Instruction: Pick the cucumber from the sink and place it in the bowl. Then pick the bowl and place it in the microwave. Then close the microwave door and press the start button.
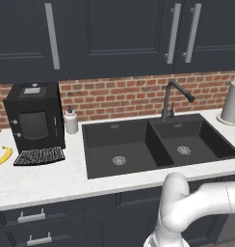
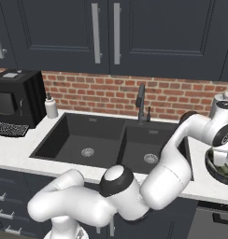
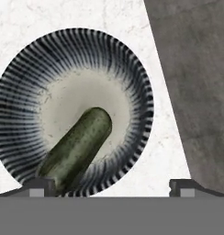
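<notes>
Two dark finger tips of the tool [image 3: 112, 187] rise at the bottom of the hand view, set far apart, jaws wide, nothing between them. Above them the bowl [image 3: 132, 69] takes up the left and centre of that frame, its striped dark blue-grey wall ringing a pale cream inside, standing on the white marbled tabletop [image 3: 164, 156]. Cucumber [image 3: 79, 147] lies in the bowl, tilted, one rounded end near the bowl's centre, the other end low at the lower left of the frame, next to the left finger tip; contact with that tip cannot be judged. A grey mottled surface [image 3: 196, 92] takes the right part of the hand view, meeting the tabletop along a slanted edge. In the right base view the arm bends across the lower frame and ends at the right edge, with the hand over the bowl [image 2: 210, 169], seen in part beneath it. Sink [image 1: 153, 144] sits centre frame in the left base view, black, double-basin, with a silver drain in each basin and the curved faucet [image 1: 175, 96] behind it. Upper left of that frame: black coffee machine [image 1: 33, 116], a small soap bottle [image 1: 71, 120] just beside it, banana [image 1: 3, 156] at the left edge. A paper towel roll [image 1: 231, 102] stands at the right edge.
</notes>
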